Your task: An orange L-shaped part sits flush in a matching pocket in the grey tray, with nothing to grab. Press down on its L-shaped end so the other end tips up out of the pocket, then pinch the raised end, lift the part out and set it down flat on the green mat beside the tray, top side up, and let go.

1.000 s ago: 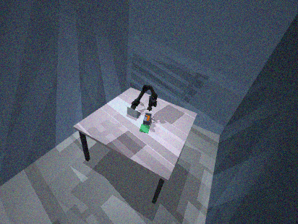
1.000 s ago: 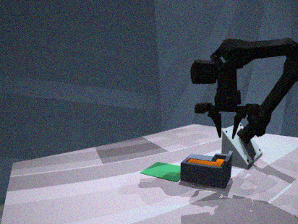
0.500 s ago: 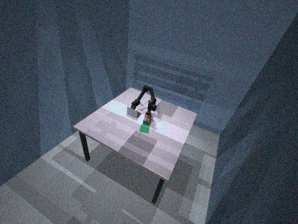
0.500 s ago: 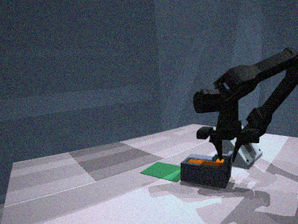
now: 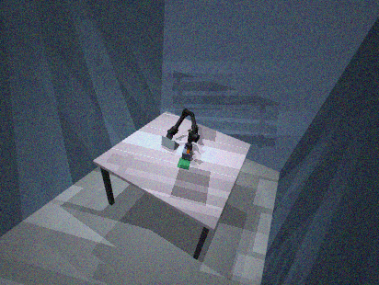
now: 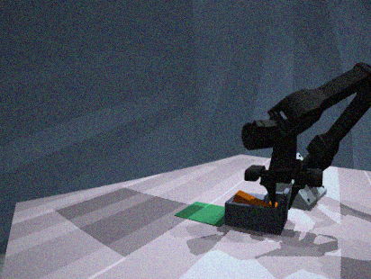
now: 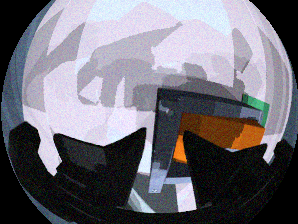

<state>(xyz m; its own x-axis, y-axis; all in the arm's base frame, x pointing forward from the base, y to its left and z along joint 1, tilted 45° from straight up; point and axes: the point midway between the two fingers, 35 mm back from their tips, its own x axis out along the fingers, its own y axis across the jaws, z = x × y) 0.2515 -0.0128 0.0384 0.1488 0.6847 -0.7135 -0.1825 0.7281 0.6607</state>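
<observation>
The orange part is tilted in the grey tray. Its end toward the green mat is raised above the tray rim in the exterior view; its other end is low, beside the arm-side wall. My gripper is partly open and points down, with nothing pinched. One finger is inside the tray, down at the part's low end; the other appears outside the arm-side wall. The exact fingertip contact is hidden.
The tray and mat are on the pale table, with the mat right beside the tray. The arm's light grey base plate stands behind the tray, on the side away from the mat.
</observation>
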